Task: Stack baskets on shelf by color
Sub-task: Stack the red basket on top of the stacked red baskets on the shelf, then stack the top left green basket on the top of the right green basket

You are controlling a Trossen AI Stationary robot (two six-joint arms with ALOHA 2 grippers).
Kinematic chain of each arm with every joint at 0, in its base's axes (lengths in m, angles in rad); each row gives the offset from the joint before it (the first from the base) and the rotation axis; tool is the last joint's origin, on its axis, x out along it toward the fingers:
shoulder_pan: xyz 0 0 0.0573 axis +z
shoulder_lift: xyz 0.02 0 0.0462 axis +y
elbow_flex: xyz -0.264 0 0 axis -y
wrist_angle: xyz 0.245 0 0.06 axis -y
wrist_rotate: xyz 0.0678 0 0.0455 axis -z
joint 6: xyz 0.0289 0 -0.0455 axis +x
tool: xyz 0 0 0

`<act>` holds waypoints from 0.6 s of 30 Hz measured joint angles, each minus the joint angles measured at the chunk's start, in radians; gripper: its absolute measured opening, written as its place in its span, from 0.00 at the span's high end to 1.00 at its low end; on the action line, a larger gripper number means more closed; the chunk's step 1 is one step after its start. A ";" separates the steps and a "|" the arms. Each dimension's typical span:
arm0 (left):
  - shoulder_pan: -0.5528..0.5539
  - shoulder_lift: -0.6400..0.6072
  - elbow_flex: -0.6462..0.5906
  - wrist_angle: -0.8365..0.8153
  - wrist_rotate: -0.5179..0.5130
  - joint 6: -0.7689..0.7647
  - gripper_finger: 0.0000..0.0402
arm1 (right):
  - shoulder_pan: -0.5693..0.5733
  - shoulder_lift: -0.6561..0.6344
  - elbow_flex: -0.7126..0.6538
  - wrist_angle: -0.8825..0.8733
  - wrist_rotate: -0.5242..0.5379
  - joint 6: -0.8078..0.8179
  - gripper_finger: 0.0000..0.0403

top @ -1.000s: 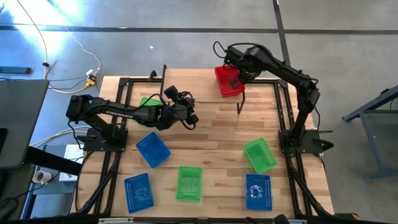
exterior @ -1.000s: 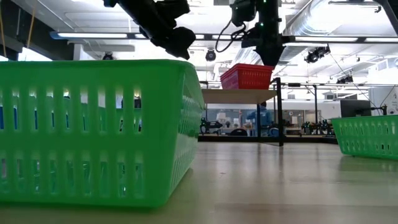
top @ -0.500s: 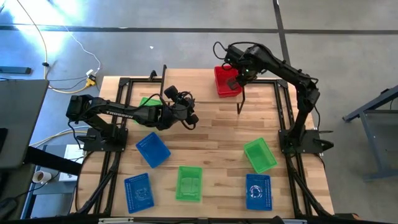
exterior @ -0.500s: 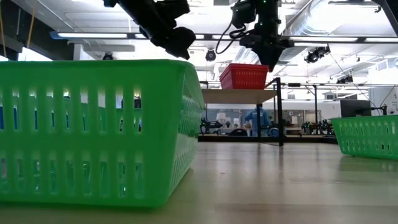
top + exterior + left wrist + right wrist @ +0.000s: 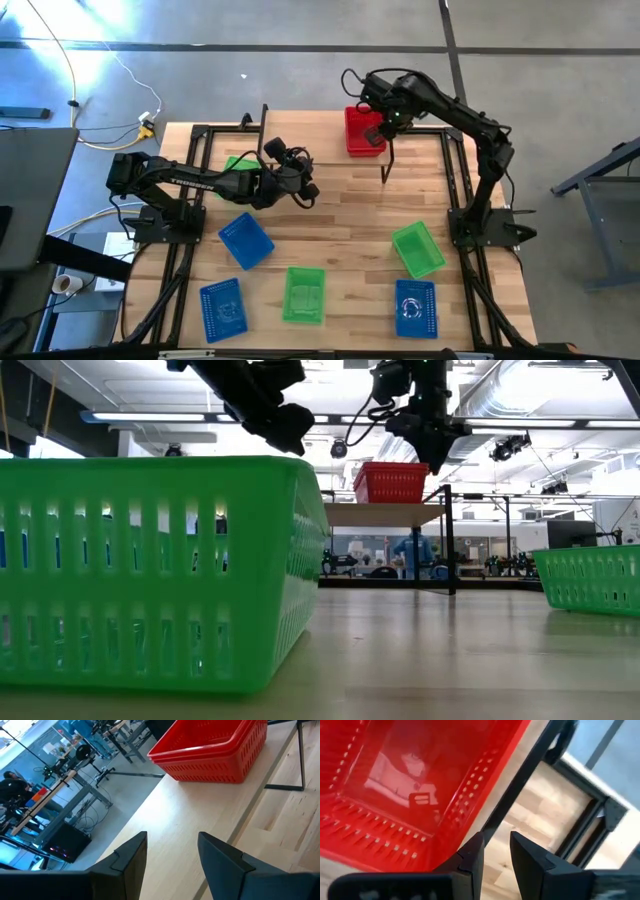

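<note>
my right end effector (image 5: pixel 385 128) hangs part-open, gripping nothing, beside the red baskets (image 5: pixel 363 130) nested on the shelf (image 5: pixel 200 820), colour grouped.

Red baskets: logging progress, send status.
Right end effector open above the red baskets stacked on the shelf. Left end effector open, empty, over the shelf. Six baskets on the table. Nothing in the way.

I see a smooth grey concrete floor (image 5: pixel 250 70) around the light wooden plank worktop (image 5: pixel 340 215). A thin white cable (image 5: pixel 95 75) lies on that floor. Long bright ceiling lights (image 5: pixel 150 418) shine above, with metal workbenches (image 5: pixel 500 565) far behind.
</note>
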 joint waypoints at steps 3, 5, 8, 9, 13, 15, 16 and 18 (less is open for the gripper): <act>-0.003 -0.001 0.000 -0.002 -0.034 0.027 0.58 | 0.013 -0.018 0.002 0.000 0.016 0.003 0.79; -0.007 -0.016 0.000 -0.022 -0.047 0.031 0.58 | 0.026 -0.034 0.003 0.000 0.030 0.002 0.79; -0.008 -0.046 0.001 -0.067 -0.046 0.005 0.58 | 0.042 -0.065 0.003 0.000 0.081 0.018 0.79; -0.008 -0.060 0.000 -0.091 -0.046 -0.008 0.58 | 0.046 -0.077 0.003 0.000 0.095 0.024 0.79; -0.008 -0.133 0.000 -0.209 -0.046 -0.089 0.58 | 0.062 -0.127 0.003 0.000 0.151 0.038 0.79; -0.008 -0.173 0.000 -0.269 -0.045 -0.137 0.58 | 0.074 -0.149 0.003 0.000 0.175 0.035 0.79; -0.008 -0.193 0.000 -0.304 -0.039 -0.160 0.58 | 0.080 -0.160 0.003 0.000 0.188 0.035 0.79; -0.008 -0.229 0.001 -0.370 -0.008 -0.206 0.58 | 0.092 -0.183 0.003 0.000 0.210 0.035 0.79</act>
